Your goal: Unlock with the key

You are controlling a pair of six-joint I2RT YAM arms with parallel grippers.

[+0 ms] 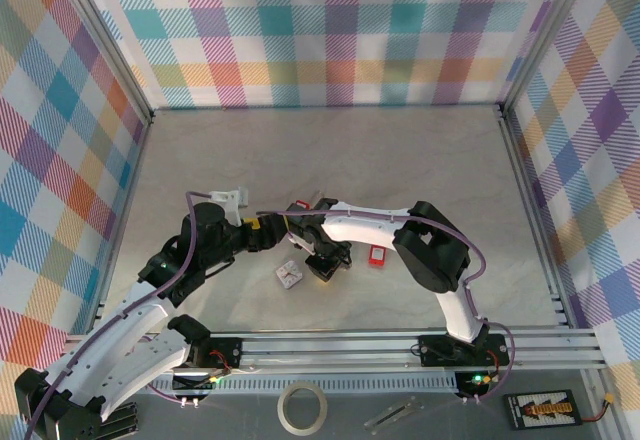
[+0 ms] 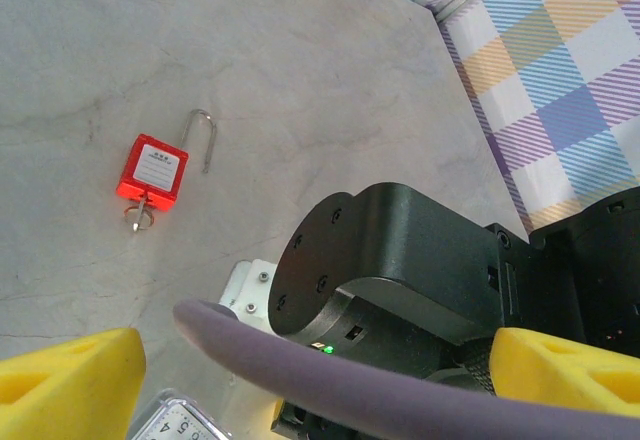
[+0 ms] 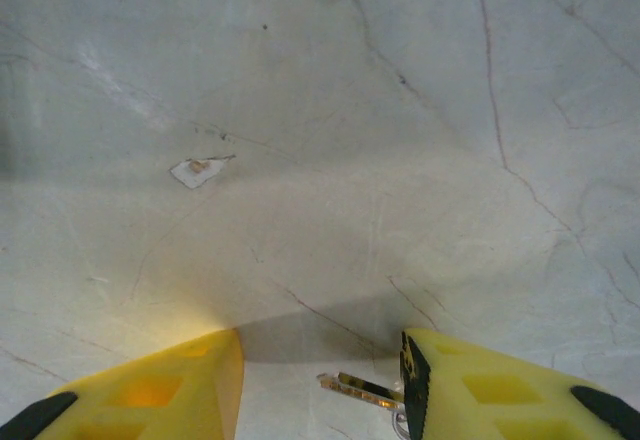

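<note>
Spreading across the top view, the grey marbled bench [image 1: 330,150] is carrying both arms, which are meeting near its middle: the left arm [image 1: 190,250] is reaching in from 7 o'clock and the right arm [image 1: 430,250] is bending in from 5 o'clock. The left end effector [image 1: 266,236] is hovering open, its yellow fingers [image 2: 65,380] standing wide apart at the lower corners of the left wrist view, with the right arm's black link showing between them. The right end effector [image 1: 325,263] is about half open, pointing down at the bench. The red padlock [image 1: 377,255] is lying flat on the bench just beside it at 3 o'clock; in the left wrist view a second red padlock is sitting toward 10 o'clock, its shackle [image 2: 203,138] showing one leg free of the body. The key [image 3: 358,388] is lying between the right fingers, close against the one at 5 o'clock; whether it is touching that finger I cannot tell.
</note>
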